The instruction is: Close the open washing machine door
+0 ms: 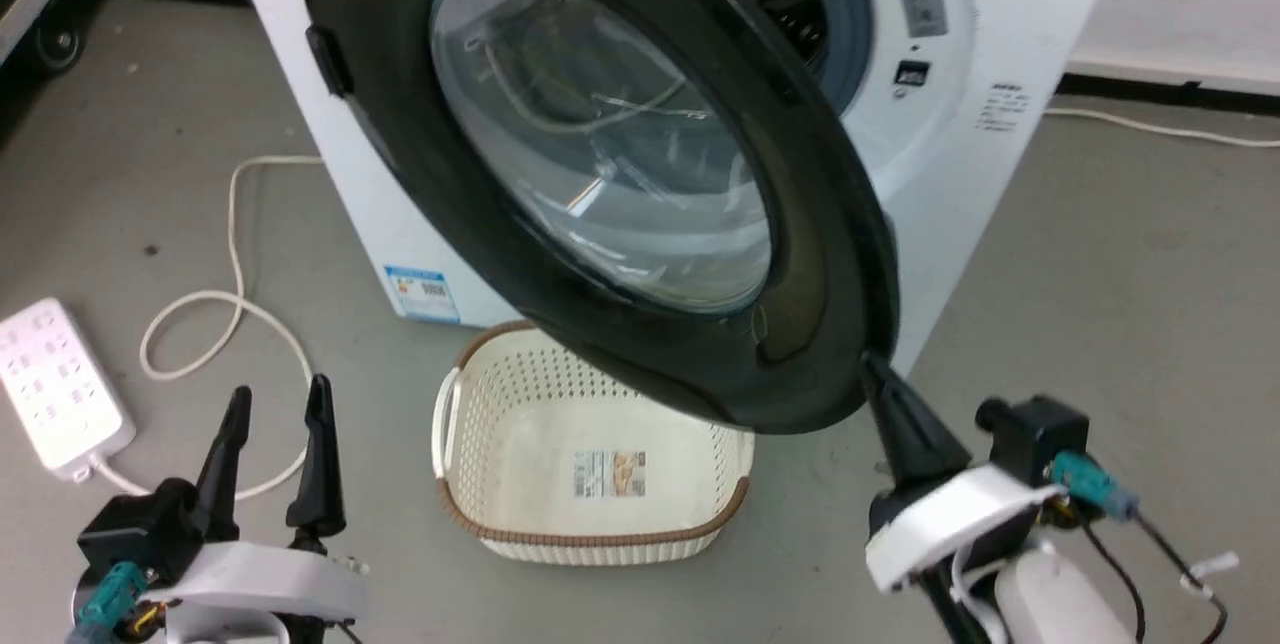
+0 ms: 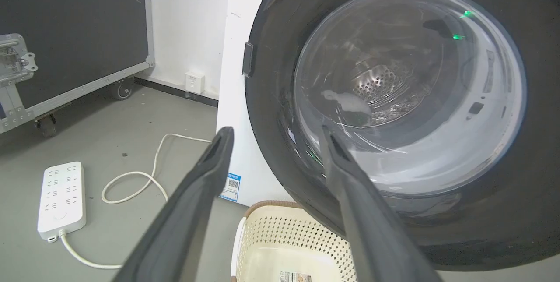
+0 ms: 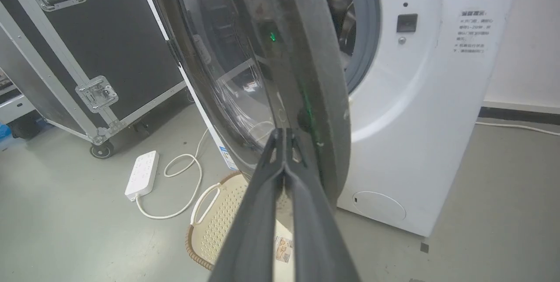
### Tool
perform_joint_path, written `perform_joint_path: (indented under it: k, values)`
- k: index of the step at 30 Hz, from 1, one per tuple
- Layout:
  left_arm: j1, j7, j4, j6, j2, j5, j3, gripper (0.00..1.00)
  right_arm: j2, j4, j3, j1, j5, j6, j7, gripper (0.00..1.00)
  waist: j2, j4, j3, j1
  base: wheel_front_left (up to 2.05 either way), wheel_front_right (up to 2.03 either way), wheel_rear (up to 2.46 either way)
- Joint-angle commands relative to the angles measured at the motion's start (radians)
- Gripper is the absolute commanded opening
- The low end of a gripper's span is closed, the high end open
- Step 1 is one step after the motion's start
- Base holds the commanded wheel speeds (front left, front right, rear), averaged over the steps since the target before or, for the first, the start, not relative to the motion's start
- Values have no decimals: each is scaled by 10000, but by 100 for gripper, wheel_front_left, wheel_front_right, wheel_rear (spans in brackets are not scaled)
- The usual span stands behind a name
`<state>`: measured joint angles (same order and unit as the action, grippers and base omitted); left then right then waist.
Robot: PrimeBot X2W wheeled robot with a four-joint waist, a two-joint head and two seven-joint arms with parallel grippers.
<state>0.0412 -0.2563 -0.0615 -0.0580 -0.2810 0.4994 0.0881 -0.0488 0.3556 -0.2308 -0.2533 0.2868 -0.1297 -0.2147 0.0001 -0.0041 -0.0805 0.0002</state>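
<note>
The washing machine door stands swung out from the white machine, glossy black rim around bulging clear glass. The grey-ringed drum opening shows behind it at the top. My right gripper is shut, its tips meeting the lower right edge of the door rim; in the right wrist view the closed fingers press against the rim's edge. My left gripper hangs open at the lower left, apart from the door, nothing between its fingers. The left wrist view has the door ahead of the open gripper.
A cream perforated laundry basket sits on the floor under the door. A white power strip with a looping cord lies to the left. A black wheeled flight case stands left of the machine. Grey floor opens to the right.
</note>
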Motion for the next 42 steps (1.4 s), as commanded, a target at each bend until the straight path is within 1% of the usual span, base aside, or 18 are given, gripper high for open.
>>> perform_joint_path:
  k: [1, 5, 10, 11, 12, 19, 25, 26, 27, 34, 39, 42]
  values:
    - [149, -54, -30, 80, 52, -82, -51, 100, -14, 189, 105, -277, 8, -10, -96, 0, -1, 107, -133, -2, 0, 0, 0]
    - [265, -54, -65, 228, 145, -181, -189, 100, -14, 755, 683, -863, -75, -10, -282, 0, -1, 187, -356, -2, 0, 0, 0]
    - [538, -54, -45, 457, 248, -322, -270, 100, -14, 1229, 1695, -1691, -412, -10, -402, 0, -1, 323, -756, -2, 0, 0, 0]
    - [620, -54, -35, 507, 276, -347, -280, 100, -14, 1324, 1896, -1884, -541, -10, -414, 0, -1, 364, -842, -2, 0, 0, 0]
    - [870, -54, 13, 664, 353, -411, -318, 100, -14, 1601, 2466, -2523, -961, -10, -435, 0, -1, 505, -1172, -2, 0, 0, 0]
    - [1469, -55, 127, 1055, 466, -539, -514, 100, -14, 2381, 3695, -4259, -1956, -10, -456, 0, -1, 830, -2063, -2, 0, 0, 0]
    - [1835, -55, 255, 1303, 599, -677, -709, 100, -14, 2892, 4765, -5512, -2685, -10, -466, 0, -1, 1061, -2624, -2, 0, 0, 0]
    - [1963, -55, 278, 1405, 674, -750, -809, 100, -14, 2940, 5198, -5991, -3013, -10, -468, 0, -1, 1134, -2813, -2, 0, 0, 0]
    - [1990, -55, 278, 1435, 696, -773, -845, 100, -14, 2942, 5356, -6131, -3094, -10, -468, 0, -1, 1147, -2861, -2, 0, 0, 0]
    - [2080, -55, 190, 1622, 863, -891, -1041, 100, -14, 2949, 6037, -6852, -3482, -10, -469, 0, -1, 1208, -3064, -2, 0, 0, 0]
    - [2011, -55, 85, 1691, 926, -994, -1169, 100, -14, 2820, 6035, -6859, -3402, -10, -470, 0, -1, 1112, -2876, -2, 0, 0, 0]
    - [1855, -55, 28, 1715, 972, -1131, -1292, 100, -14, 2317, 5796, -6468, -3094, -10, -470, 0, -1, 955, -2454, -2, 0, 0, 0]
